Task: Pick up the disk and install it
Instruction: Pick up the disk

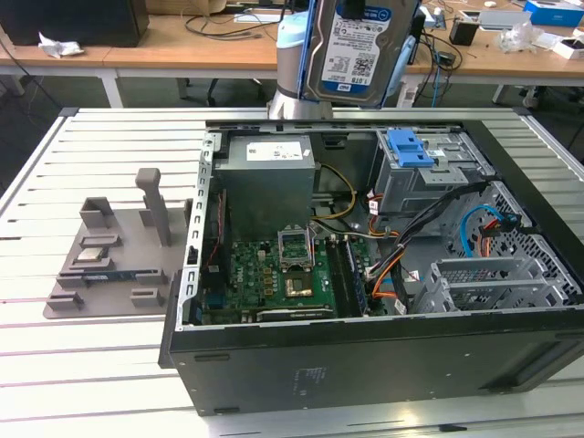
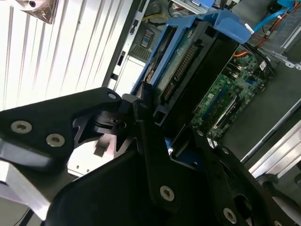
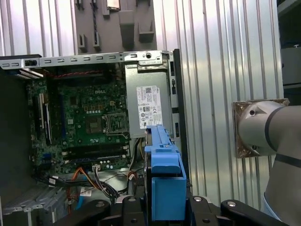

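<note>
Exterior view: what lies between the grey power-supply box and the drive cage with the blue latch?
Yellow cables loop through that gap, as the exterior view shows.

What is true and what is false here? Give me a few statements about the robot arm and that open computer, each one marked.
1. The gripper holds the disk in the air above the computer case. True.
2. A cover closes the case. False: it lies open, with the motherboard showing.
3. The disk is already installed inside the case. False: it hangs above the case, clamped in the gripper.
4. A grey parts holder lies beside the case, at the exterior view's left. True.
</note>
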You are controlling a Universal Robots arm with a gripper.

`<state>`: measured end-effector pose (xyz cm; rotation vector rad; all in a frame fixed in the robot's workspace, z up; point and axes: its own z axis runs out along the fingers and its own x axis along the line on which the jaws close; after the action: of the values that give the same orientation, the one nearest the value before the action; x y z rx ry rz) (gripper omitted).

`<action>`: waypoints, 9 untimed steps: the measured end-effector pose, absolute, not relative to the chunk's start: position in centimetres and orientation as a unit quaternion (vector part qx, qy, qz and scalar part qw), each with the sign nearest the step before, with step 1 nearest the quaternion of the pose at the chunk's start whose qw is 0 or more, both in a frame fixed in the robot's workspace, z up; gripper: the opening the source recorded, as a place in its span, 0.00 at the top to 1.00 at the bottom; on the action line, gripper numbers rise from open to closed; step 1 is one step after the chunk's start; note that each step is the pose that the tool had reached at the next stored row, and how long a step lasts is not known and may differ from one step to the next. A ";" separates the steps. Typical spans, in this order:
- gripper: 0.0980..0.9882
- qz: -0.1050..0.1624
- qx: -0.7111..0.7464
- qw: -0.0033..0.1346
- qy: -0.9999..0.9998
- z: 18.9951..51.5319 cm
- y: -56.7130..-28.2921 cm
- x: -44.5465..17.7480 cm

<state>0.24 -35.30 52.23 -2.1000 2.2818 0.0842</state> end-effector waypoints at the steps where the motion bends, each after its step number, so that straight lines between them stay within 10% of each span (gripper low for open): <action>1: 0.70 0.027 -0.677 0.019 0.735 52.2 -35.5 0.2; 9: 0.70 0.023 -0.677 0.016 0.736 52.2 -36.7 0.2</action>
<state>0.23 -36.66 52.23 -2.1049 2.2873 0.0723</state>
